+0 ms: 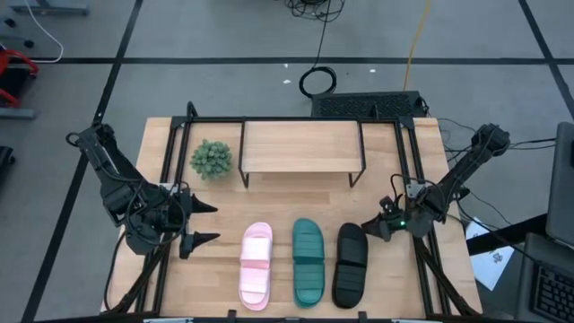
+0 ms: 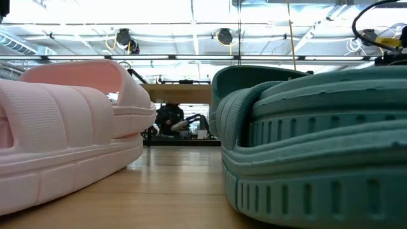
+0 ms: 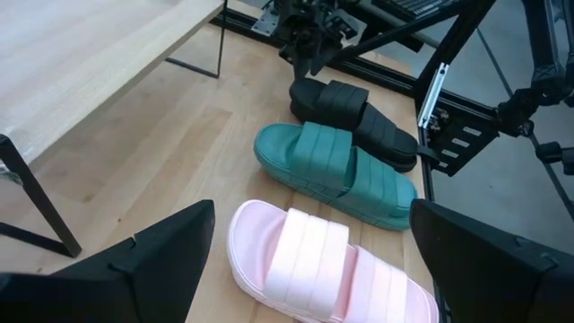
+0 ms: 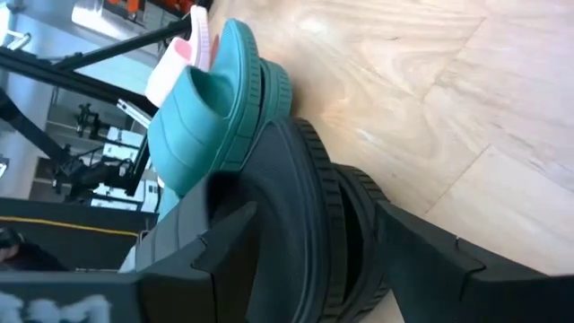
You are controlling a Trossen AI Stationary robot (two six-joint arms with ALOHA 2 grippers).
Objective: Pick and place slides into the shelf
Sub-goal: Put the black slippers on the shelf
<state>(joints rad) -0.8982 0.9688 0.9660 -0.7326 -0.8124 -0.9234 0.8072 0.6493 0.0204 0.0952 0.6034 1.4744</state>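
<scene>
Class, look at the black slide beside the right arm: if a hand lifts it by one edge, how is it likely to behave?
The black slide looks like thick moulded foam, so probably light and slightly flexible rather than floppy. Its ribbed sole edge should offer grip, not slip. Lying flat, it seems unlikely to roll. The right hand, fingers open around its end, may tilt it when lifting.

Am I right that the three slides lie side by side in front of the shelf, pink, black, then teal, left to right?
Not quite. In the high view the order is pink slide, teal slide, then black slide. They do lie side by side in front of the shelf.
</scene>
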